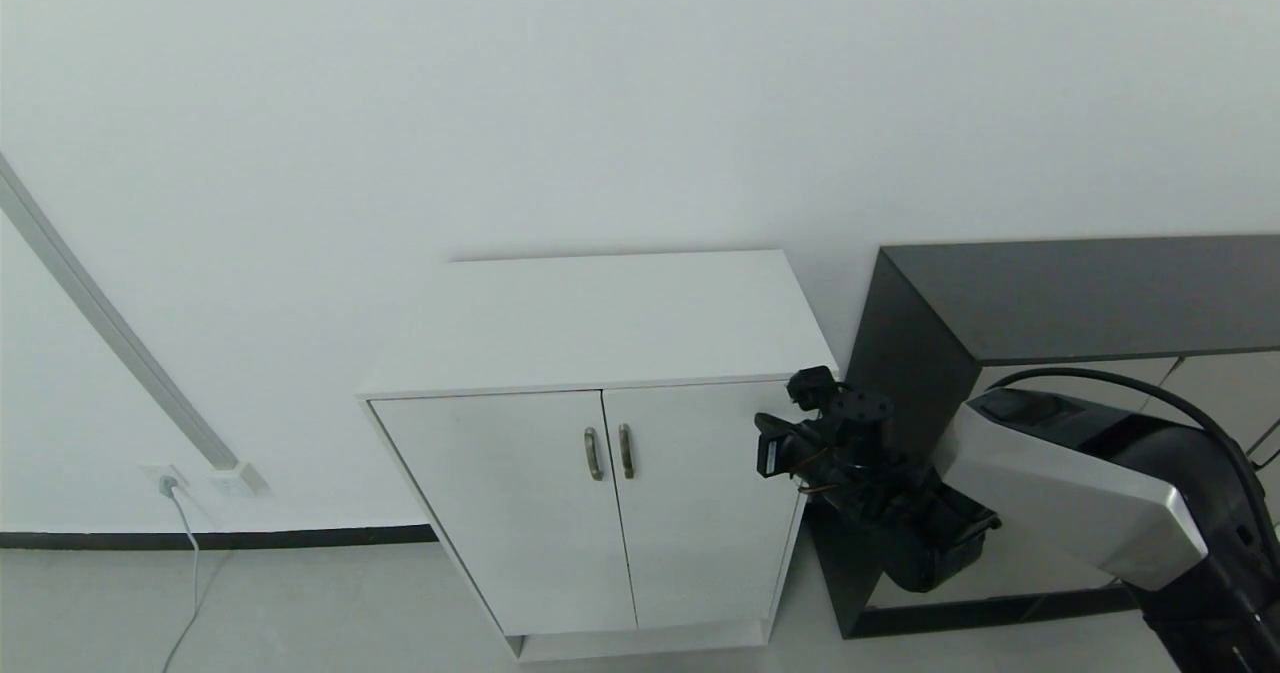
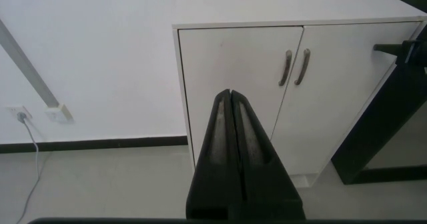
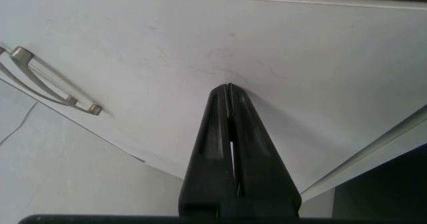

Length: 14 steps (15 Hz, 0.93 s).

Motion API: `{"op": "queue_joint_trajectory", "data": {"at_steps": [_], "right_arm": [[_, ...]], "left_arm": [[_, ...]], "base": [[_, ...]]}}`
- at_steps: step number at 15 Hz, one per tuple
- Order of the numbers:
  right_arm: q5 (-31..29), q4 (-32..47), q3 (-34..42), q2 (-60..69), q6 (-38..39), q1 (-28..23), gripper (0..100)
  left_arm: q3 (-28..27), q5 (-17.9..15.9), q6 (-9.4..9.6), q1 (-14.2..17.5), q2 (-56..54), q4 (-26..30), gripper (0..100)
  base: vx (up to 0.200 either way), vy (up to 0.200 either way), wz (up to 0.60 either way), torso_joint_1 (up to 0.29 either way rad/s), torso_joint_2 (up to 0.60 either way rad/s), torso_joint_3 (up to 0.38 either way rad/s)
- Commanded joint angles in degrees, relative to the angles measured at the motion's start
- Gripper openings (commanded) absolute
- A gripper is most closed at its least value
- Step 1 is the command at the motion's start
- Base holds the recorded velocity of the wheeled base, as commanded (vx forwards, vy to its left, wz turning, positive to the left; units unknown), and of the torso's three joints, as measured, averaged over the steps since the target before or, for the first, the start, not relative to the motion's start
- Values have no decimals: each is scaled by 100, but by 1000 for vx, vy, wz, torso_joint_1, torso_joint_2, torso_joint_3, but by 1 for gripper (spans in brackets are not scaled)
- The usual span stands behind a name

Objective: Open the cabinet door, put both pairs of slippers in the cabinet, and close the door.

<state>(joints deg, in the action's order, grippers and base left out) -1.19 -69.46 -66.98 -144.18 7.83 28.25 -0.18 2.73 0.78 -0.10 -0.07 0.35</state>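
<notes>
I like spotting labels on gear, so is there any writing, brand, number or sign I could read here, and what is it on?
No readable text anywhere.
Cabinet, its handles, wall socket: no print shows.
Pale tag on the right arm: too small to read.

cabinet doors [image 1: 500, 513] shut; dark console [image 1: 1050, 293] tight by rt side

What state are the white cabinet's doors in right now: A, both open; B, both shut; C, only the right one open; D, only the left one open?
B: the left door and right door both lie flush in the cabinet front, their handles side by side at the seam.
</notes>
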Motion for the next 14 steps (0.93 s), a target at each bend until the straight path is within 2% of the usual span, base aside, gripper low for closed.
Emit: {"op": "queue_joint_trajectory", "data": {"at_steps": [1,14], "right_arm": [[-12,12,-17,-5,0,6,0],[-30,73,-123,-14,0,23,0]], "left_arm": [[1,-1,1,1,7,0,0],[1,-36,1,1,7,0,0]], "base": [[0,0,0,0,0,0],[0,0,0,0,0,0]]}}
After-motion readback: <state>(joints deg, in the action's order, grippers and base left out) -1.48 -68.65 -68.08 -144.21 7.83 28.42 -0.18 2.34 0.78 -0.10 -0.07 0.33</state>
